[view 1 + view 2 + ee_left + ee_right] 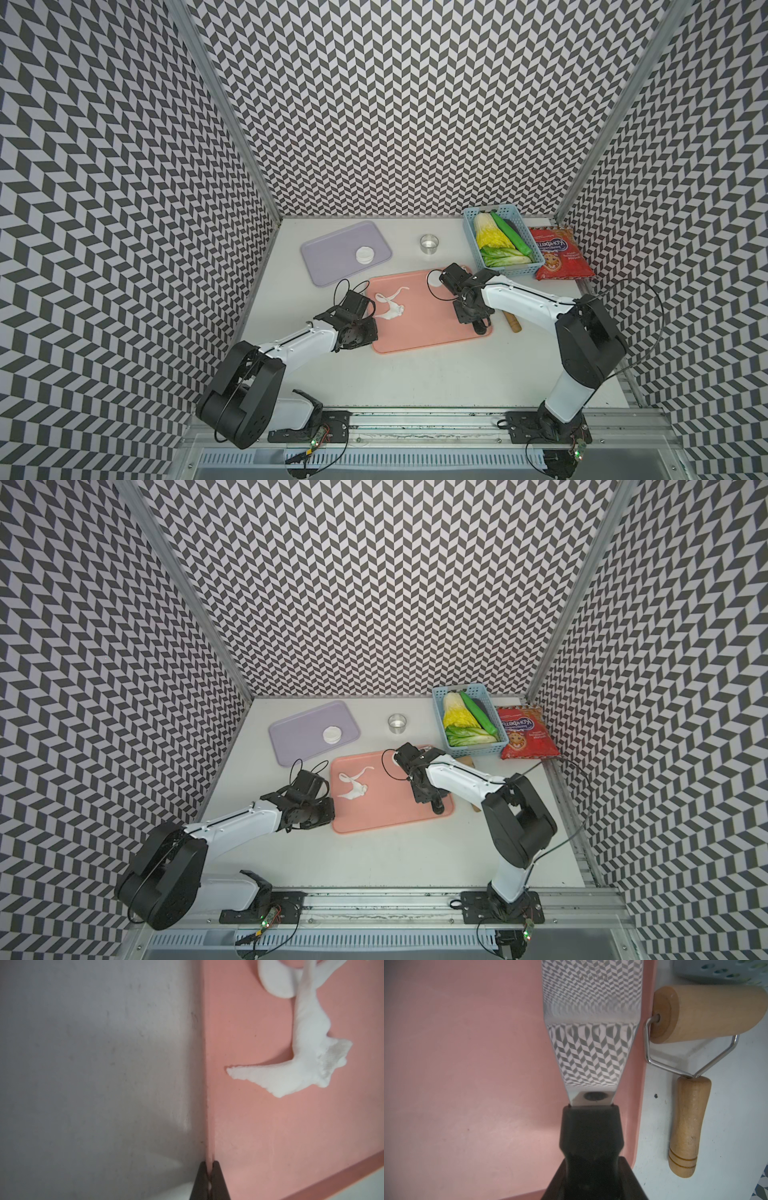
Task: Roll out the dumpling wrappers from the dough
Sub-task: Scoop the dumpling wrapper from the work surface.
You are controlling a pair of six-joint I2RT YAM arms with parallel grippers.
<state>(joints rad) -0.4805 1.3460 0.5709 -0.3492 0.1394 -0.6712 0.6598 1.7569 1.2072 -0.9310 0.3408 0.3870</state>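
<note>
The left gripper (209, 1180) was pinched shut on the left rim of the pink tray (436, 332), steadying it. The right gripper (591, 1180) was clamped on the black handle of the spatula (591, 1043). Its steel blade lay low over the tray's right side and pointed away from the arm bases.

The dough (390, 306) lay as thin ragged strips on the left half of the pink tray, near the left gripper and well apart from the blade. The wrappers (365, 254) sat in a small stack on the lilac tray (328, 249). A white round patch at the pink tray's far corner, half hidden by the right wrist, might have been another wrapper; I could not tell.

The pinch held only a thin lip, so a hard push of the blade would likely slip the tray free and swing it. The strips looked soft, and a steep blade would probably tear or smear them rather than gather them. The roller (689, 1115) lay just beside the tray's right rim, so a sideways sweep of the right arm could knock it toward the basket (511, 270)
</note>
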